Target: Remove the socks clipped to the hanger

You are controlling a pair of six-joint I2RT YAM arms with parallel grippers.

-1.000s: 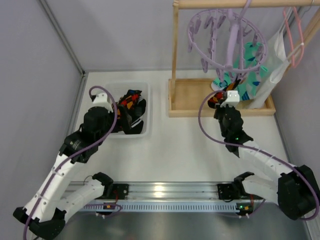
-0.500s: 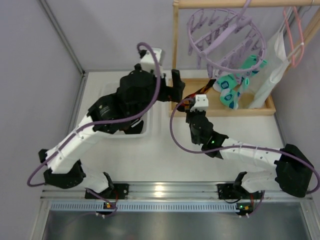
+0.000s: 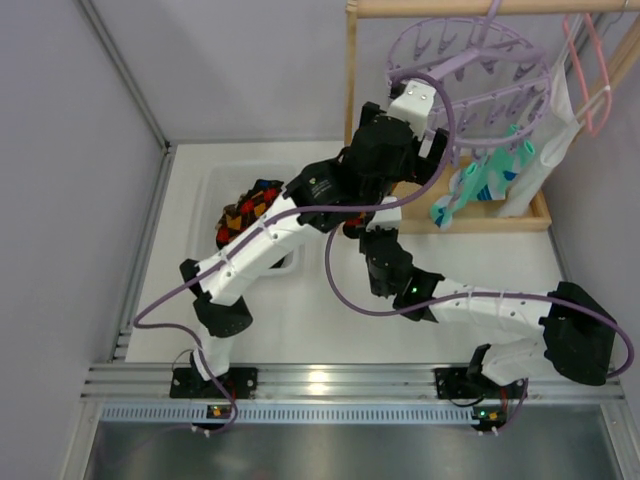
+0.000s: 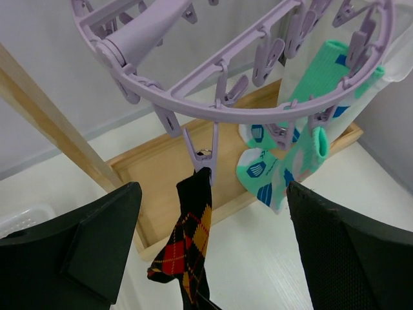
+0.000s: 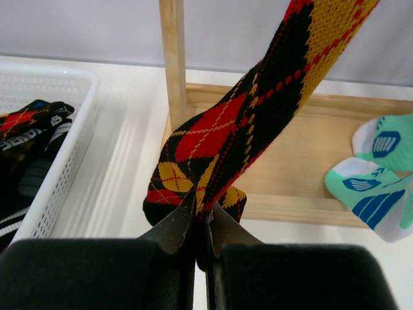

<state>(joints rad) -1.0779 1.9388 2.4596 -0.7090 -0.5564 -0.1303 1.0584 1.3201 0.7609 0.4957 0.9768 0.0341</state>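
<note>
Top external view: I see my left arm reaching up and across to the wooden rack (image 3: 350, 90), with the left gripper (image 3: 436, 150) just under the rim of the lavender ring hanger (image 3: 470, 62). The right arm lies low across the table. Its right gripper (image 3: 356, 228) is at the near left corner of the rack's tray, partly hidden beneath the left arm. Loose socks (image 3: 250, 208) sit in the basket. Teal socks (image 3: 480, 185) dangle from the ring's near side, above the tray.

Left wrist view: both black fingers (image 4: 77, 252) stand far apart and grasp nothing. Between them, a little farther off, an argyle sock (image 4: 187, 245) hangs from a lavender peg (image 4: 200, 152) that pinches its upper end. Its lower end runs out of the bottom of the picture. The teal socks are clipped further right on the same ring.

Right wrist view: the jaws are clenched on the toe end of the argyle sock. From there it slants up to the right and out of frame. The basket is on the left, a rack post stands behind, and the teal socks are over the tray on the right.
</note>
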